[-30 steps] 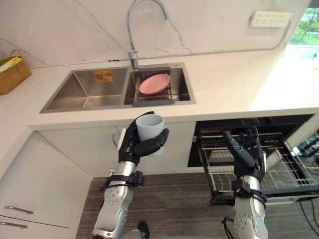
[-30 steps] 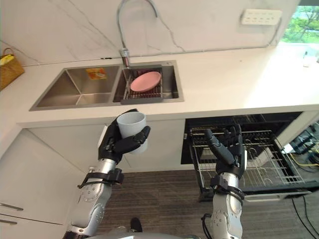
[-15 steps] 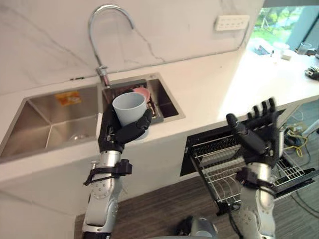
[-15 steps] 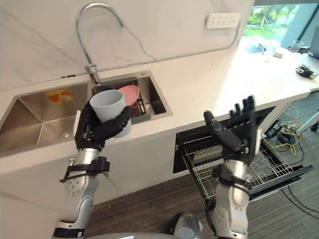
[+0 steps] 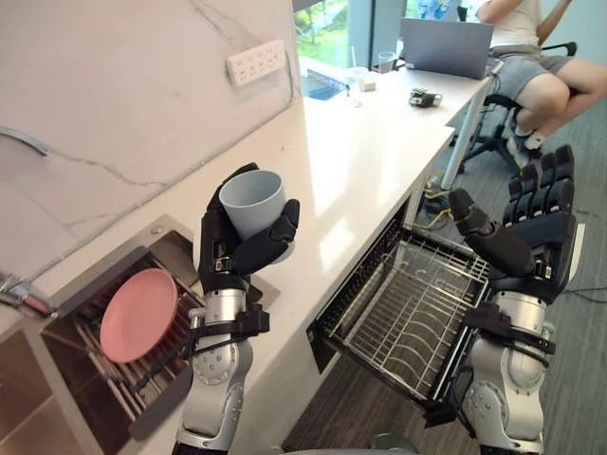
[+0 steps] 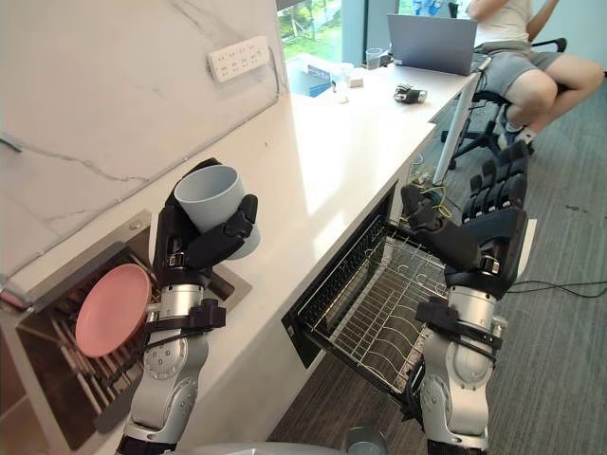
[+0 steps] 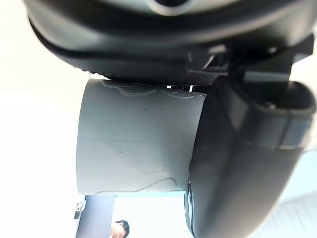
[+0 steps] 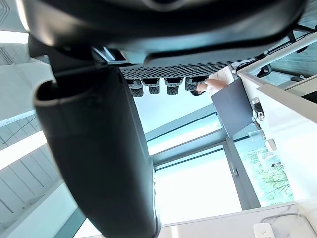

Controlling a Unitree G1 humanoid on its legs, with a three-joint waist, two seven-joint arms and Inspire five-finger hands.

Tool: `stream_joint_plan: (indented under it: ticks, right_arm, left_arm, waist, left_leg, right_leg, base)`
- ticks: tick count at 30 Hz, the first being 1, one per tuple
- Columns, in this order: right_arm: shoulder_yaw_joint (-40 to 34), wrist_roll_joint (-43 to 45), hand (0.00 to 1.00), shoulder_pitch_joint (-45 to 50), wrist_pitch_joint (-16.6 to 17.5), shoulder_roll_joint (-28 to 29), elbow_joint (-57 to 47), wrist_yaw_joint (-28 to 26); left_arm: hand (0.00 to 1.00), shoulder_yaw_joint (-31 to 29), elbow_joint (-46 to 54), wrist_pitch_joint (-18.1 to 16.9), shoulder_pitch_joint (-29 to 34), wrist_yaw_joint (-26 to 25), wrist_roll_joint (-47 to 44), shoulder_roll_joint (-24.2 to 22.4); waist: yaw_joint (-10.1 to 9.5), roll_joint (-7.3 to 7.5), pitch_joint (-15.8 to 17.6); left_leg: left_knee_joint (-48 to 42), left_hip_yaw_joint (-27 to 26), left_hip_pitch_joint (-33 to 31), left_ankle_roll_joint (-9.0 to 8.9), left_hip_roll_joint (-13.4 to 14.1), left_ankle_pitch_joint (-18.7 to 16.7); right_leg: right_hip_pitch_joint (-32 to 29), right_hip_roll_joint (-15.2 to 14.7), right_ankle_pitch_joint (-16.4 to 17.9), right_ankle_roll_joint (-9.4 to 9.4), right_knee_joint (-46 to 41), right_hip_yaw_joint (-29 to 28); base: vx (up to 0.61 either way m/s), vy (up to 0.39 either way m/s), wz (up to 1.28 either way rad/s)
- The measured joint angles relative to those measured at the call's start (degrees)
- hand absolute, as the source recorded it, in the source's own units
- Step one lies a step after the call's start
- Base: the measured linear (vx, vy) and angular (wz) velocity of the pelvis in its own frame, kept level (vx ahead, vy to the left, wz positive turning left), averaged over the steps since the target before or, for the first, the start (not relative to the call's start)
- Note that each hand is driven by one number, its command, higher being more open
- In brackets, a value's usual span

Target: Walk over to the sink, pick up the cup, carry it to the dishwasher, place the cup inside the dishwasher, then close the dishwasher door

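A pale grey-blue cup (image 5: 254,206) is held upright in my left hand (image 5: 230,254), fingers and thumb curled round it, raised above the white counter's front edge. Up close, the cup (image 7: 133,144) shows past the thumb (image 7: 242,163) in the left wrist view. My right hand (image 5: 526,232) is held up with straight fingers and holds nothing, above the dishwasher's pulled-out wire rack (image 5: 413,318). The dishwasher door stands open under the counter. The sink (image 5: 104,332) lies at the lower left with a pink plate (image 5: 138,314) on its drain rack.
The white counter (image 5: 370,142) runs back toward a window, carrying a laptop (image 5: 446,45), a glass (image 5: 386,62) and small items. A person (image 5: 531,57) sits on a chair at its far end. A socket strip (image 5: 256,62) is on the marble wall.
The camera has swung right: the sink slid to the lower left and the counter's far end and a seated person came into view. The cup stays in my left hand; the right hand stays raised.
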State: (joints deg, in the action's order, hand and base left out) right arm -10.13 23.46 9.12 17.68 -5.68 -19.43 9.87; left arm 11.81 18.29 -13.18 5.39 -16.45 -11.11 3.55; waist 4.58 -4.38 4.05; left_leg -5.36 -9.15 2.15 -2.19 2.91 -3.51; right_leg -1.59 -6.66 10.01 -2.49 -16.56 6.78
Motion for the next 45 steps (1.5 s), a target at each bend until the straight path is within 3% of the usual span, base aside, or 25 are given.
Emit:
stream_joint_plan:
  ticks: [4, 8, 10, 15, 16, 17, 18, 20, 21, 22, 23, 27, 29, 37, 45]
  right_arm:
    - [0.07, -0.07, 1.0, 0.62, -2.22, 1.69, 0.01, -2.17]
    - [0.74, 0.85, 1.0, -0.17, -3.81, 1.76, 0.14, -5.84]
    - [2.18, 2.96, 1.0, -0.82, -5.41, 2.14, 0.18, -9.22]
    - [3.5, 10.5, 1.0, -0.75, -7.68, 2.48, 2.03, -14.16]
    - [4.63, 11.93, 1.0, -0.78, -8.16, 2.63, 3.1, -15.6]
    - [6.02, 13.77, 1.0, -0.9, -8.81, 2.69, 4.13, -16.79]
    - [6.63, 14.85, 1.0, -1.22, -9.17, 2.7, 4.85, -17.39]
    - [9.05, 18.28, 1.0, -1.97, -10.6, 2.74, 6.55, -18.9]
    - [9.68, 19.97, 1.0, -2.07, -10.86, 2.74, 6.85, -19.7]
    - [10.44, 22.12, 1.0, -3.03, -11.22, 2.61, 8.0, -20.75]
    - [10.7, 24.48, 1.0, -5.33, -12.39, 2.01, 9.85, -22.23]
    - [10.99, 31.9, 1.0, -10.26, -16.2, -0.8, 11.84, -26.61]
    - [11.43, 34.69, 1.0, -11.13, -18.26, -3.02, 11.84, -29.06]
    - [11.65, 36.03, 1.0, -11.67, -21.26, -5.38, 11.83, -30.86]
    - [13.56, 32.07, 1.0, -11.66, -20.75, -5.18, 11.73, -29.38]
  left_arm:
    - [0.0, -0.74, 0.08, -0.18, -0.54, -3.64, 0.37, 0.26]
    - [0.0, -1.9, 0.11, -0.17, -0.8, -5.03, 3.81, 0.13]
    - [0.0, -2.53, 0.1, -0.12, -1.16, -7.0, 4.72, 0.11]
    - [0.0, -3.04, -0.71, 0.46, -4.07, -8.32, 5.52, -0.23]
    - [0.0, -3.81, -1.46, 0.36, -4.47, -8.42, 5.53, -0.24]
    - [0.0, -4.59, -3.33, -0.48, -4.88, -8.59, 5.6, -0.43]
    - [0.0, -4.89, -4.43, -1.0, -5.02, -8.69, 5.76, -0.41]
    - [0.0, -5.52, -7.9, -2.76, -5.83, -9.68, 7.63, 0.29]
    - [0.0, -5.45, -9.05, -3.35, -6.42, -10.12, 8.15, 0.61]
    - [0.0, -5.53, -10.63, -3.7, -7.35, -11.31, 8.89, 1.05]
    - [0.0, -5.74, -12.35, -3.78, -8.11, -13.31, 10.44, 1.03]
    - [0.0, -5.71, -16.29, -3.79, -11.37, -17.65, 20.66, 1.09]
    - [0.0, -4.86, -16.61, -4.08, -12.23, -17.92, 26.99, 1.1]
    - [0.0, -2.9, -18.46, -7.95, -15.63, -16.11, 30.8, 1.1]
    - [0.0, 1.34, -19.72, -8.34, -15.67, -11.99, 31.62, 2.61]
  waist:
    - [-0.53, 0.71, -0.37]
    - [-0.73, 0.76, -0.33]
    - [-0.62, 0.77, -0.24]
    - [-0.48, 0.77, 0.49]
    - [-0.58, 0.75, 0.57]
    - [-0.67, 0.73, 0.82]
    - [-0.69, 0.8, 1.14]
    - [-1.5, 1.42, 1.21]
    - [-1.89, 2.31, 1.09]
    - [-2.12, 3.55, 1.03]
    - [-2.59, 3.66, 1.01]
    - [-3.33, 3.7, 1.03]
    - [-2.34, 2.84, 0.06]
    - [-0.57, 1.97, -0.55]
    - [-0.53, 1.42, -0.91]
  left_leg:
    - [3.68, -2.34, 4.05, 0.03, -0.1, -0.01]
    - [5.61, -6.01, 6.64, 0.13, 0.5, -0.1]
    - [5.28, -9.26, 7.46, 0.69, 0.94, -0.61]
    - [2.42, -9.97, 7.7, 1.28, 1.12, -3.03]
    - [1.18, -9.35, 7.0, 1.52, 1.51, -3.62]
    - [-0.63, -8.44, 6.05, 1.41, 1.96, -4.34]
    - [-1.95, -7.98, 5.56, 1.22, 2.35, -4.97]
    - [-7.8, -5.27, 1.76, 0.08, 4.54, -7.53]
    - [-9.48, -3.99, 0.28, -0.83, 5.1, -7.78]
    - [-10.99, -2.34, -1.05, -2.18, 5.83, -7.46]
    - [-10.71, -2.29, -1.11, -3.34, 6.96, -6.74]
    - [-8.01, -4.13, 0.47, -5.98, 9.74, -5.11]
    - [-6.15, -5.35, 1.42, -7.01, 11.08, -3.85]
    - [-0.02, -8.46, 3.21, -6.64, 10.09, 0.64]
    - [1.72, -8.49, 3.59, -6.11, 8.22, 1.07]
  right_leg:
    - [2.13, 0.17, -1.32, -2.08, 2.14, 0.18]
    - [0.57, 0.06, -2.32, -3.58, 0.46, 6.04]
    - [-0.79, -0.83, -3.55, -2.49, -1.73, 13.07]
    - [-2.0, -2.55, -3.55, -2.16, -6.71, 14.53]
    - [-2.22, -2.74, -3.07, -1.14, -7.55, 13.63]
    - [-2.55, -4.12, -0.88, 2.5, -9.93, 13.5]
    - [-2.66, -5.07, -0.57, 2.75, -11.11, 12.89]
    - [-2.09, -6.28, -1.89, 1.45, -10.23, 7.7]
    - [-1.01, -6.49, -4.23, 0.43, -8.18, 5.86]
    - [1.24, -5.96, -3.68, -3.41, -4.96, 4.99]
    - [2.93, -4.56, -3.28, -4.03, -1.44, 6.57]
    - [7.62, -0.34, -3.76, -4.08, 9.48, 7.37]
    - [8.68, 1.68, -5.27, -3.07, 12.74, 7.36]
    - [8.6, 1.44, -7.16, -3.13, 15.89, 9.71]
    - [10.37, 0.29, -9.93, -4.01, 19.82, 12.22]
  base:
    - [0.13, 0.07, -0.22]
    - [0.03, 0.014, -0.55]
    - [-0.04, 0.026, -0.77]
    - [-0.08, 0.05, -0.15]
    - [-0.13, 0.012, 0.28]
    - [-0.1, -0.015, 0.3]
    - [-0.11, -0.085, 0.39]
    - [-0.08, -0.165, 0.42]
    - [-0.03, -0.284, 0.59]
    - [-0.01, -0.29, 0.51]
    - [0.0, -0.241, 0.26]
    - [0.01, -0.251, -0.25]
    - [0.02, -0.153, -0.2]
    - [0.0, -0.03, -0.05]
    - [-0.03, 0.033, 0.06]
